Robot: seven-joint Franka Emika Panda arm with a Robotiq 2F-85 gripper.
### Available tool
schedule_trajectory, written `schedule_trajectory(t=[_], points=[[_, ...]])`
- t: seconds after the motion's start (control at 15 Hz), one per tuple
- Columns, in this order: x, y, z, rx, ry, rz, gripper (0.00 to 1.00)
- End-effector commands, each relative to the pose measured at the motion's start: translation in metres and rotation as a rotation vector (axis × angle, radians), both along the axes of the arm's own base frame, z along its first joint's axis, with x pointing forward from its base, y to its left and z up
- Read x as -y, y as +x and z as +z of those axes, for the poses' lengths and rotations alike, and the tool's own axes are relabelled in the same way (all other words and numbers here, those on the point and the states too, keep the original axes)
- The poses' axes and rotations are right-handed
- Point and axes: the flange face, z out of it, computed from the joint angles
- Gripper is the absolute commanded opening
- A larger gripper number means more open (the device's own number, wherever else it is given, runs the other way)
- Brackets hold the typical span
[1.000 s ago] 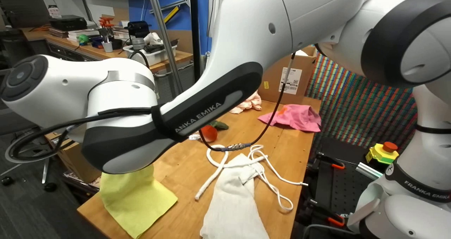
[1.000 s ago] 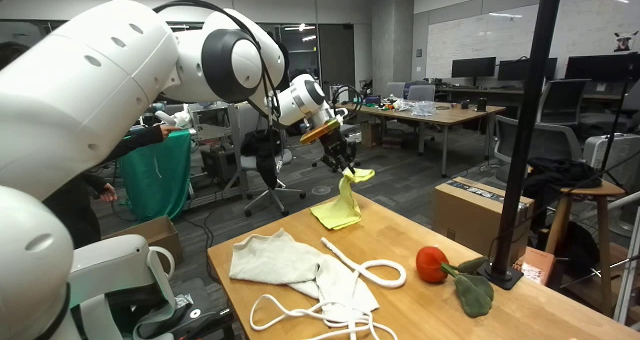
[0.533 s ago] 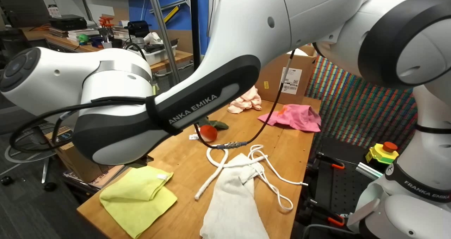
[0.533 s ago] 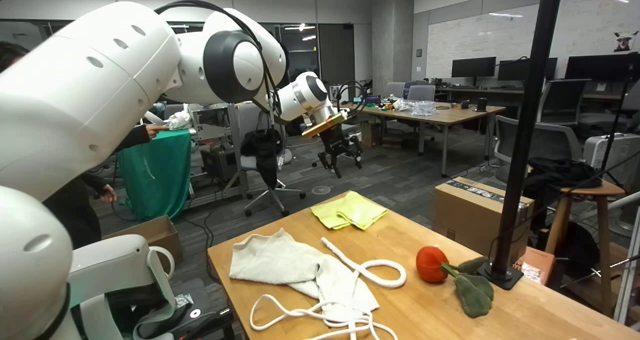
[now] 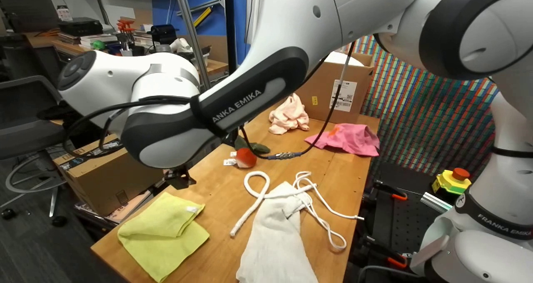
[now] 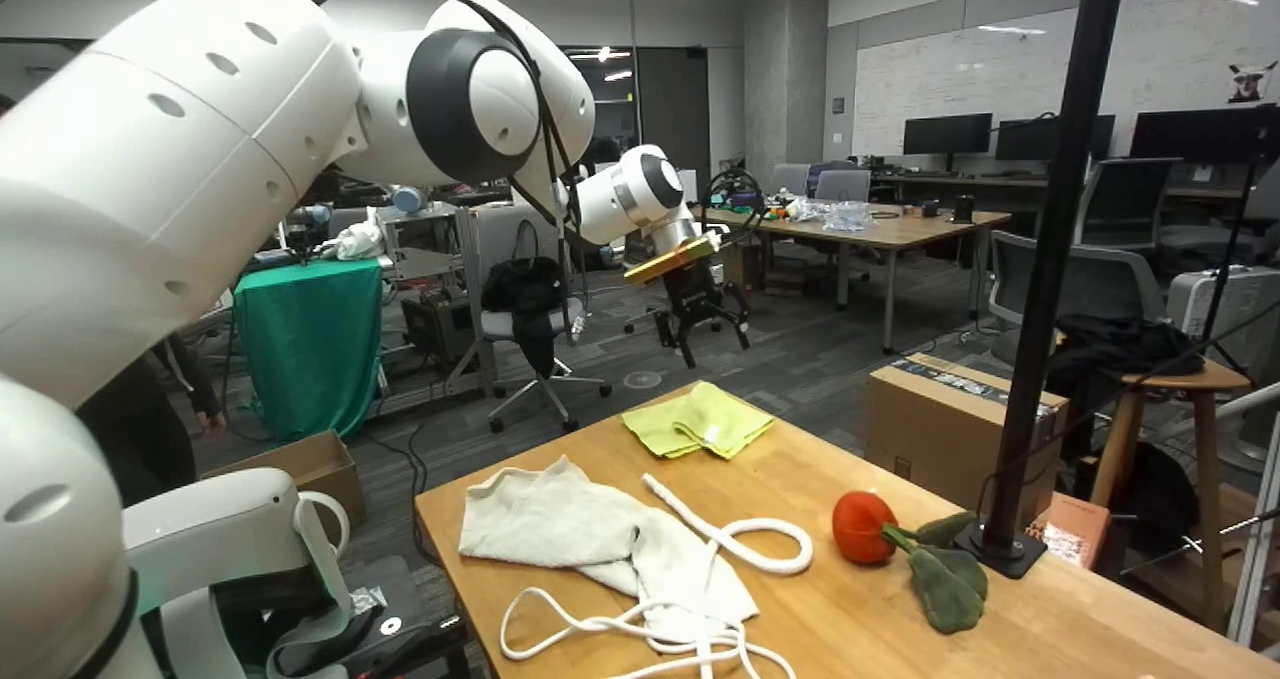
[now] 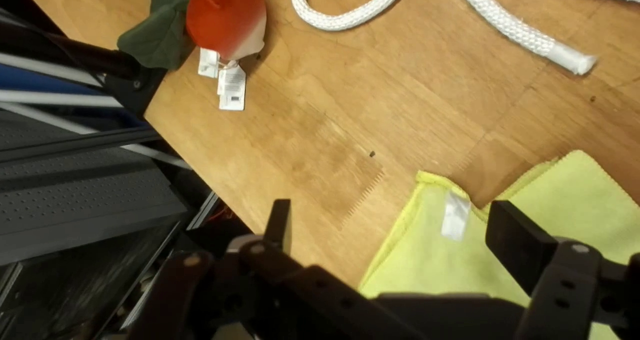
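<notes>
In the wrist view, the gripper (image 7: 391,215) has its fingers (image 7: 517,242) spread wide with nothing between them. The yellow cloth (image 7: 435,267) lies on the table (image 7: 310,144) at 4 o'clock, folded with its white label (image 7: 456,217) showing. One finger shows against the yellow cloth, the other near the table's edge. Good handling here, I judge, means keeping both tips off that thin fold, which could easily hook and drag; any grip would want the fingers squarely straddling it. The plush (image 7: 225,17) sits near 11 o'clock, the rope (image 7: 520,32) from 12 to 1.

In an exterior view, the gripper hangs above the table's far corner, the yellow cloth apart from it at 6 o'clock. From the yellow cloth, the white cloth (image 6: 545,519) is at 7 o'clock, the plush at 4, and the black pole (image 6: 1045,289), likeliest to be bumped, just beyond the plush.

In an exterior view, the arm (image 5: 291,28) hides most of the gripper. A cable (image 5: 287,155) loops down from it; low sideways moves might snag there. The pink cloth (image 5: 347,139) lies at 2 o'clock from the yellow cloth, the peach cloth (image 5: 289,114) nearer 1, a box (image 5: 322,87) behind them.
</notes>
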Motion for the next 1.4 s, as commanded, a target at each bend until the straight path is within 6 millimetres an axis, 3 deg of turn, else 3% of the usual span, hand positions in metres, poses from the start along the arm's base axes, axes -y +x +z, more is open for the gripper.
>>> schedule_trajectory(t=[0.0, 0.33, 0.67, 1.07, 1.33], points=[[0.047, -0.018, -0.005, -0.018, 0.079, -0.086, 1.00], [0.124, -0.030, -0.027, 0.009, 0.139, -0.166, 1.00], [0.223, -0.063, -0.049, -0.001, 0.172, -0.265, 1.00], [0.333, -0.143, -0.083, -0.002, 0.194, -0.349, 1.00], [0.356, -0.203, -0.098, -0.011, 0.233, -0.382, 1.00]])
